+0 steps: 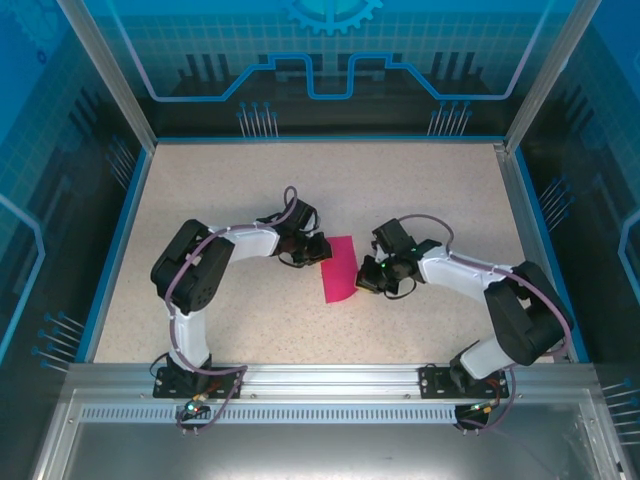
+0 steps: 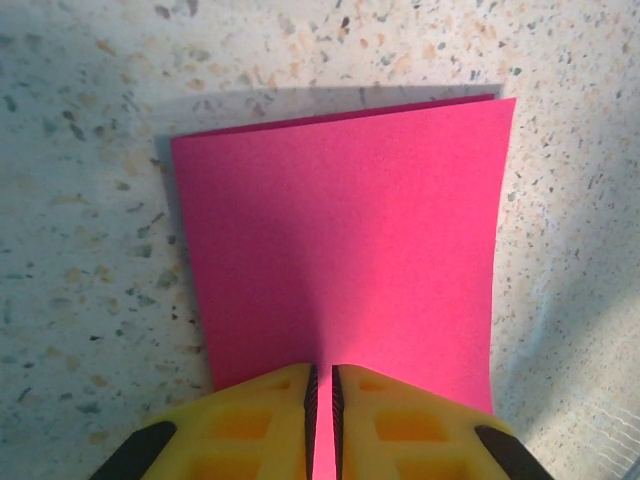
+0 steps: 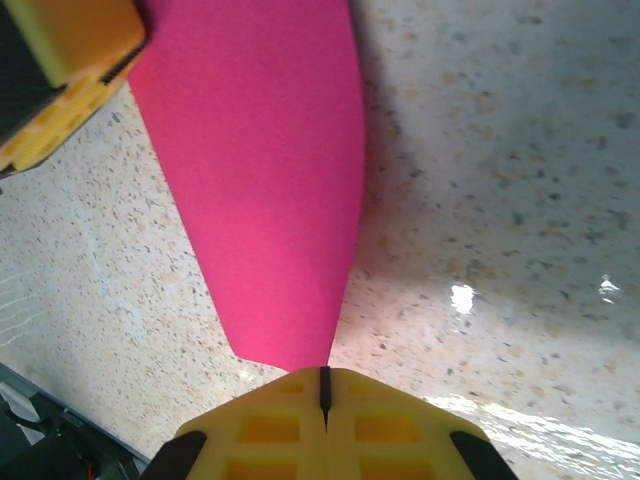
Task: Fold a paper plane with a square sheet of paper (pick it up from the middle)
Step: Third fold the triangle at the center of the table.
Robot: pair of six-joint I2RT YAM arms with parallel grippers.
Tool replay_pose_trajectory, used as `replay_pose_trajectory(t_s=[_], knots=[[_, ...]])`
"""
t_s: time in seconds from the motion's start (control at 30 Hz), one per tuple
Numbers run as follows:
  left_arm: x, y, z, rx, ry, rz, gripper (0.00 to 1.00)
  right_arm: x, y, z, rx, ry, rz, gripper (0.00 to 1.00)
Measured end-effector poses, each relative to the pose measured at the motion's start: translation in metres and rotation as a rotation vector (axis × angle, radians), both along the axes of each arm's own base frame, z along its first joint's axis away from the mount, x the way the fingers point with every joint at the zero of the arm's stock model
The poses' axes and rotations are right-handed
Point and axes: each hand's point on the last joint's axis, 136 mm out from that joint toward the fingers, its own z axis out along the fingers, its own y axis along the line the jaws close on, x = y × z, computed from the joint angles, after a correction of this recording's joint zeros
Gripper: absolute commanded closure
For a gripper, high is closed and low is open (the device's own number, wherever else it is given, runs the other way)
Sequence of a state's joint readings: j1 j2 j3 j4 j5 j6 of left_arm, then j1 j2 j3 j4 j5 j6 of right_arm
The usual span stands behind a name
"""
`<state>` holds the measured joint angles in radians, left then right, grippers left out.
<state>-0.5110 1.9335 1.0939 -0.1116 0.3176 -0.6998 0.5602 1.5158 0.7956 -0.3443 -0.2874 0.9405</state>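
Pink paper (image 1: 340, 268) folded double, mid-table (image 1: 420, 190), held up between my two arms, shadow under it, my left gripper (image 2: 322, 385) closing on its left edge, my right gripper (image 3: 324, 385) clamped on the opposite edge, sheet slightly bowed.

This is a robotics lab cell, a purpose-built test enclosure. A speckled table (image 1: 400, 190) is boxed in by translucent blue panels (image 1: 60, 150) printed with circuit lines and a gear emblem (image 1: 335, 12), framed by aluminium posts (image 1: 105, 70). A left arm (image 1: 190, 275) and a right arm (image 1: 520, 310), both white and black, are bolted to a slotted metal rail (image 1: 320, 385) along the near edge.
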Motion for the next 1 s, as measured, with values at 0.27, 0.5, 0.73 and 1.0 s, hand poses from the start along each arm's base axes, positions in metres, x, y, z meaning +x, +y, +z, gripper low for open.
replay_pose_trajectory(t_s=[0.27,0.5,0.73,1.0], knots=[[-0.001,0.001,-0.004,0.001,0.002,0.001,0.84,0.012,0.016,0.004,-0.005,-0.041,0.022,1.00],[-0.001,0.002,-0.004,-0.001,0.001,0.003,0.85,0.032,0.041,0.002,0.026,-0.088,0.036,1.00],[-0.001,0.002,-0.005,-0.001,0.001,0.003,0.86,0.043,0.057,-0.006,0.046,-0.115,0.034,1.00],[-0.001,0.002,-0.005,-0.001,0.001,0.003,0.86,0.050,0.064,-0.016,0.056,-0.121,0.020,1.00]])
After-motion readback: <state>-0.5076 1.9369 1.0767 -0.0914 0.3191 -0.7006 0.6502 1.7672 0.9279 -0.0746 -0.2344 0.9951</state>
